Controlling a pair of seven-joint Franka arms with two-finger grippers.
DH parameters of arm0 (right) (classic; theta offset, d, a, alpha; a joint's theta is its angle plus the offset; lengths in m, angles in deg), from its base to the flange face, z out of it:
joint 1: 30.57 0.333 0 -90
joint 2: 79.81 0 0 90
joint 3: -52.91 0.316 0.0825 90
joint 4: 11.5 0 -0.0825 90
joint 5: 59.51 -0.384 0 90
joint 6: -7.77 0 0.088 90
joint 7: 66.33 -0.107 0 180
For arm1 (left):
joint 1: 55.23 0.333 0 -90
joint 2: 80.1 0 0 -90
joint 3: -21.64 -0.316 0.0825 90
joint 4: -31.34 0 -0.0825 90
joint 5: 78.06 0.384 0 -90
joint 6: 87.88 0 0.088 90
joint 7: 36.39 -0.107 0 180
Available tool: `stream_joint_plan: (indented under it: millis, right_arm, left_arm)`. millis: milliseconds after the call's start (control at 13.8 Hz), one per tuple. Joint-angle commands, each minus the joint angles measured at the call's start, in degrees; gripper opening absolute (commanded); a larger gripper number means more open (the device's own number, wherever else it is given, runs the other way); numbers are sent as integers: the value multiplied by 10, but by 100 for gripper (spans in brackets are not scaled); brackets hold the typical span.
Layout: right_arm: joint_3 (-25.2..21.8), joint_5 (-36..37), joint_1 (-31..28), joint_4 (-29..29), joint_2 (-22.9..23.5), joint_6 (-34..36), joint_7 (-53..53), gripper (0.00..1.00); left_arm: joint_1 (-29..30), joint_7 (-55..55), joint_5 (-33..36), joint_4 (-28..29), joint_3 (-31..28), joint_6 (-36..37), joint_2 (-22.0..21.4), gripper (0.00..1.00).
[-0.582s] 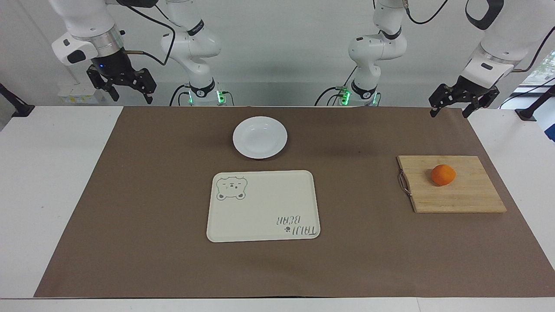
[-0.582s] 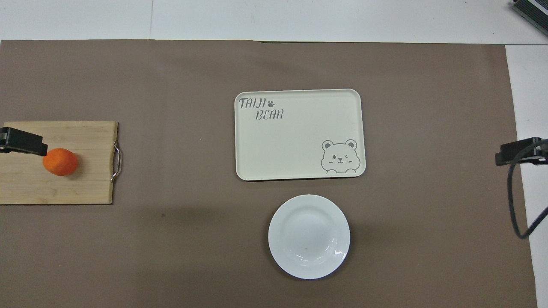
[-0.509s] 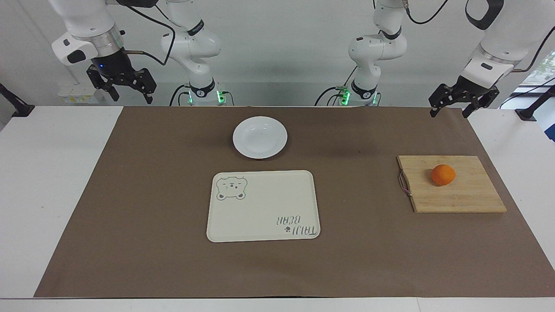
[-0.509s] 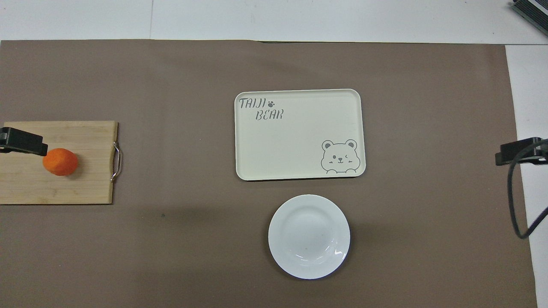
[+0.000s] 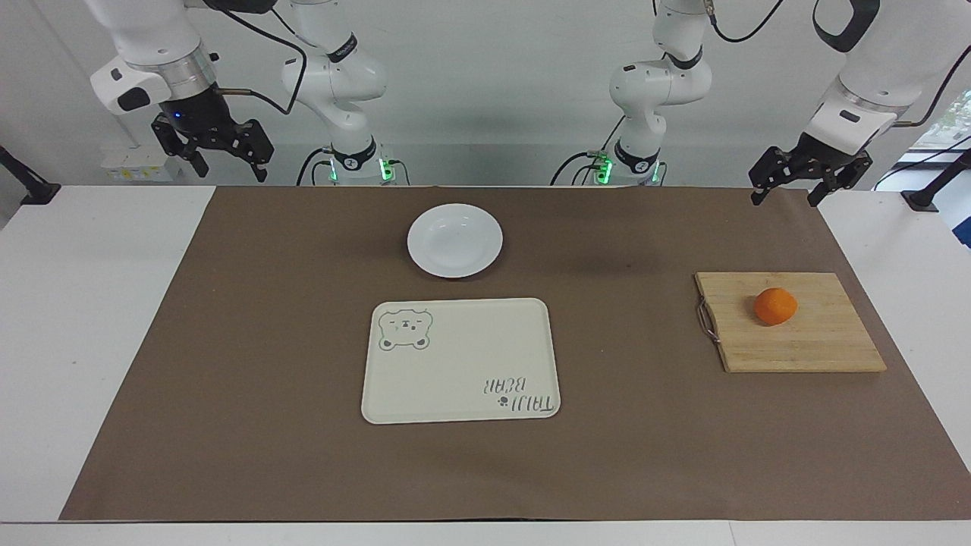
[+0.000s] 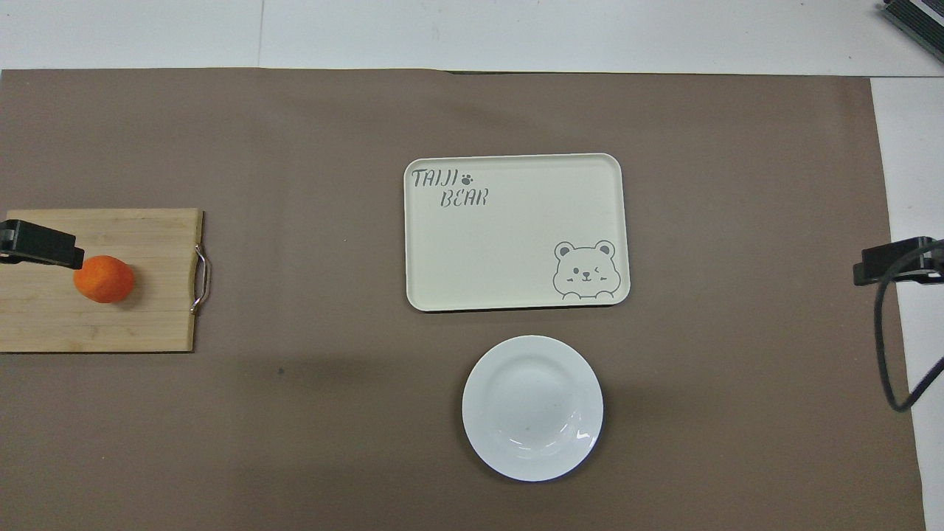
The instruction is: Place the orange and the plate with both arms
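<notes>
With both my left gripper (image 5: 790, 188) and right gripper (image 5: 220, 159) raised, wide and empty, I worry the orange (image 5: 775, 305) rolls off its cutting board (image 5: 804, 349) when pinched, or the plate (image 5: 454, 240), nearer the robots than the tray (image 5: 460, 360), slips at its glossy rim.

I see the orange (image 5: 775, 306), small and round, resting on a wooden board (image 5: 812, 345) at the left arm's end. The white plate (image 5: 454, 240) sits upright, empty, mid-table near the robots.

A cream bear tray (image 5: 460, 360) (mid-mat) and a wooden cutting board (image 5: 812, 341) lie on brown paper (image 5: 227, 379)
</notes>
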Motion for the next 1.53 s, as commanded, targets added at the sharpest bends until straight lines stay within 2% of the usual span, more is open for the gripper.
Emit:
stream_joint_plan:
  millis: [0, 945, 1309, 1455]
  right_arm:
    - [3, 7, -6, -11, -10, -7, 3, 100]
    - [2, 7, -6, -12, -10, -7, 3, 100]
    - [1, 6, -7, -13, -11, -10, 1, 100]
    - [0, 6, -6, -13, -11, -10, 0, 100]
  left_arm:
    - [0, -5, 7, 4, 2, -1, -6, 100]
    - [9, -14, 7, 54, 0, -9, -20, 100]
    - [38, -23, 7, 103, 0, -68, -24, 100]
    - [57, -18, 7, 134, 0, -127, -20, 100]
